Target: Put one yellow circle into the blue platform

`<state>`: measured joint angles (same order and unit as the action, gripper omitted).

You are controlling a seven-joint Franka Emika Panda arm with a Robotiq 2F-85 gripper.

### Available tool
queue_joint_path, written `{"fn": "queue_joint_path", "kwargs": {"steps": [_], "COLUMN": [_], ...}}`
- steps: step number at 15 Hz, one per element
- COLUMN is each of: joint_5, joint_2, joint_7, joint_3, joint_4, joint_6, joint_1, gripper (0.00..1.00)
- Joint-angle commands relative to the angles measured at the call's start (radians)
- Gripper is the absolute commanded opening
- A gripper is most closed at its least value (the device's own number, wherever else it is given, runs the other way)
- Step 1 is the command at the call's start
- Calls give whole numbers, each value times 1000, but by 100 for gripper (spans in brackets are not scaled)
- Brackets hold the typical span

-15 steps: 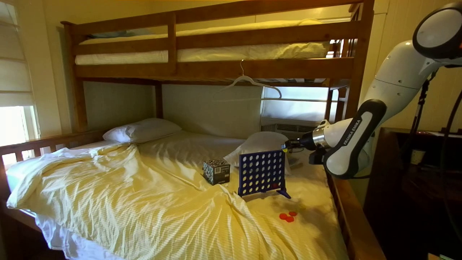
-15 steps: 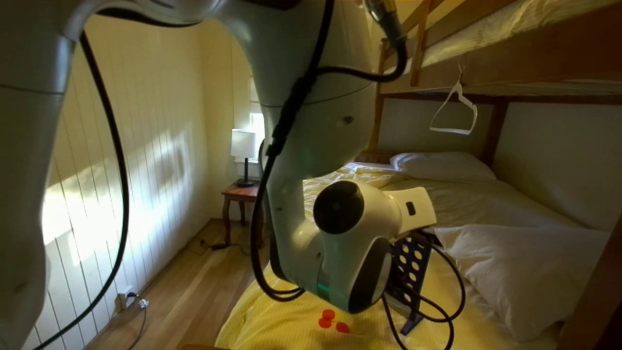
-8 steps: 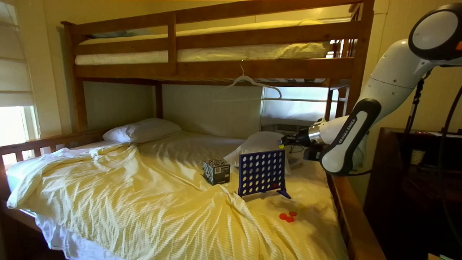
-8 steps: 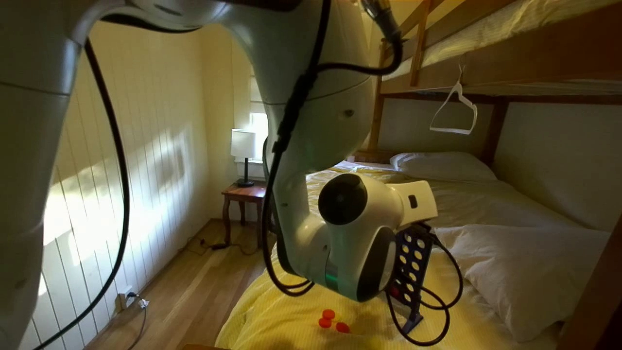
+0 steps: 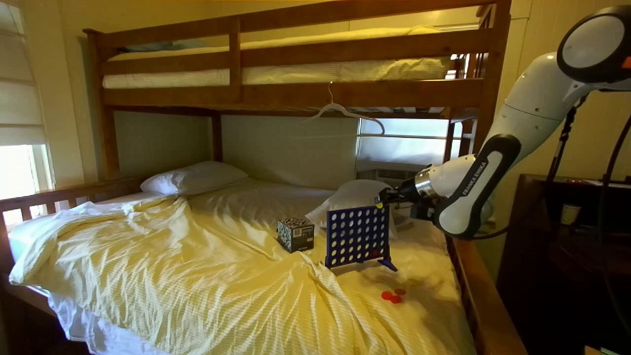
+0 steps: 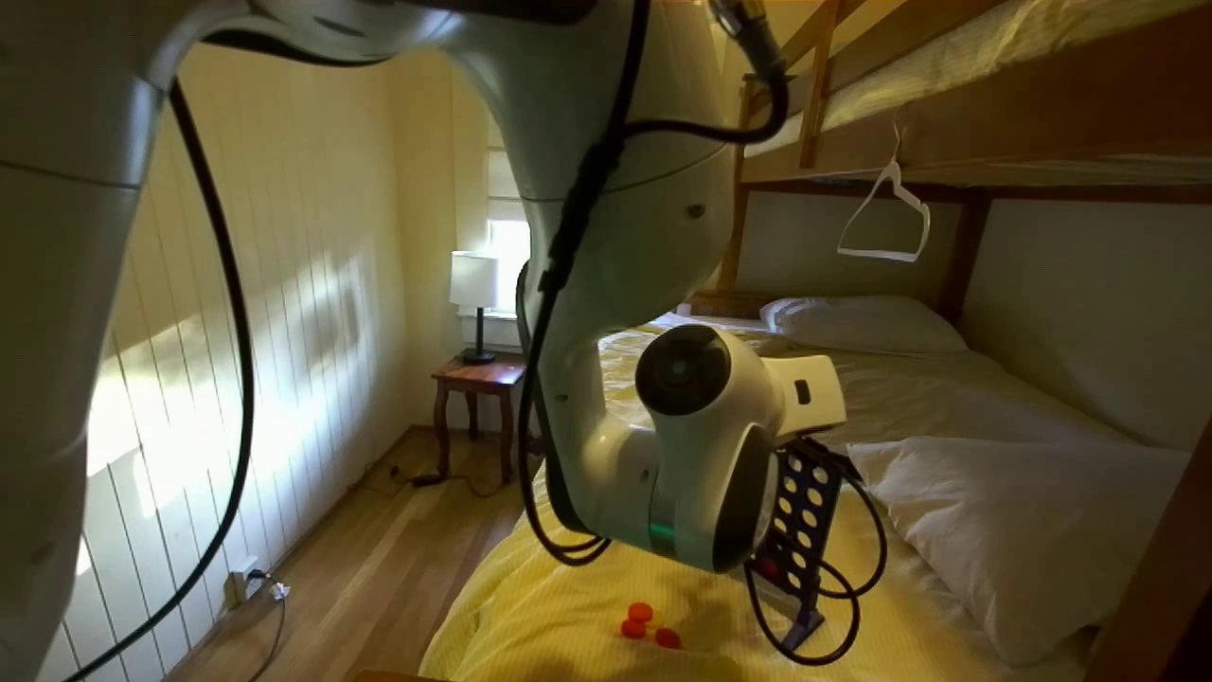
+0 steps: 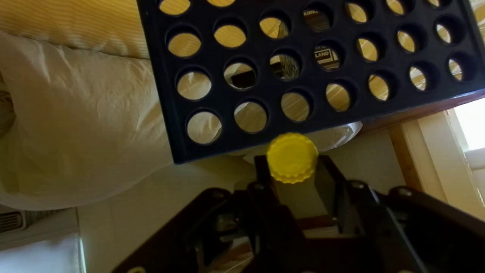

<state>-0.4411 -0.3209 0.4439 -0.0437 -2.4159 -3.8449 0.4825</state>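
Note:
The blue platform (image 5: 358, 234) stands upright on the bed in both exterior views (image 6: 822, 530). It fills the upper part of the wrist view (image 7: 267, 91). My gripper (image 7: 292, 163) is shut on a yellow circle (image 7: 292, 157), held by its edges between the fingertips. In an exterior view, the gripper (image 5: 383, 197) and yellow circle (image 5: 379, 205) are at the platform's top edge, near its right end. In the wrist view the circle slightly overlaps that top edge. I cannot tell whether it touches the platform or sits over a slot. The arm mostly hides the gripper in an exterior view.
Three red circles (image 5: 393, 297) lie on the yellow bedspread before the platform. A red circle (image 5: 376, 254) shows low inside the platform. A dark patterned box (image 5: 296, 235) and a white pillow (image 5: 362, 193) are nearby. A hanger (image 5: 333, 106) hangs above from the bunk rail (image 5: 296, 94).
In an exterior view, the gripper with the yellow circle has moved left along the platform's top; it rose a little, then lowered. The platform and red circles have not moved.

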Motion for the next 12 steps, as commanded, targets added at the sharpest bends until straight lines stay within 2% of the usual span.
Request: {"fn": "queue_joint_path", "kwargs": {"steps": [1,3,4,11,12], "joint_5": [0,-1,-1,60,68], "joint_2": [0,0,0,-8,-9], "joint_7": [0,0,0,-28,-24], "joint_3": [0,0,0,12,36], "joint_4": [0,0,0,7,9], "joint_6": [0,0,0,-25,-30], "joint_1": [0,0,0,-16,-41], "gripper": [35,35,10,10,10]}}
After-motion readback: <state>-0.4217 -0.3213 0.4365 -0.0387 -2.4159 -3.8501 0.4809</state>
